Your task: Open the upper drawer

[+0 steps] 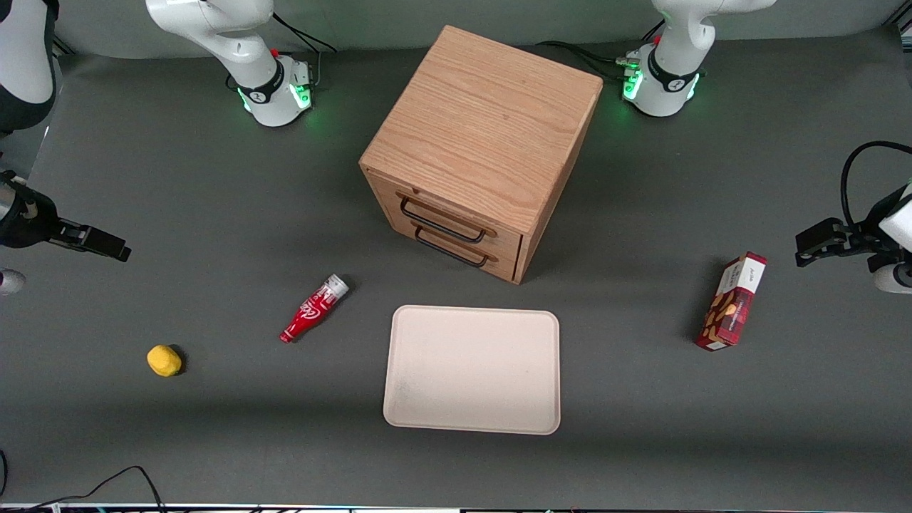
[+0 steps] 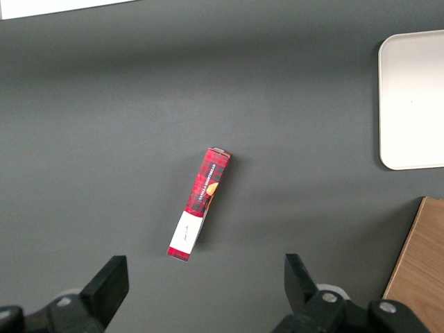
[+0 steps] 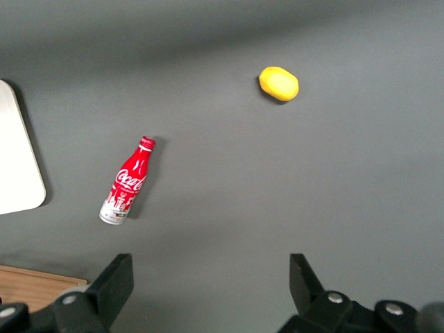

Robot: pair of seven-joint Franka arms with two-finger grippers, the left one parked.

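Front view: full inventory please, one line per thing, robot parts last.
cabinet: 1, light oak, middle of the table, farther from the front camera than the tray
upper drawer: 1, oak with black wire handle, top of the cabinet front, shut
lower drawer: 1, oak with black handle, under the upper drawer, shut
tray: 1, cream, in front of the cabinet, nothing on it
bottle: 1, red, lying on its side beside the tray, toward the working arm's end
lemon-like lump: 1, yellow, toward the working arm's end
box: 1, red plaid, toward the parked arm's end
gripper: 1, black, open, above bare table at the working arm's end, away from the cabinet
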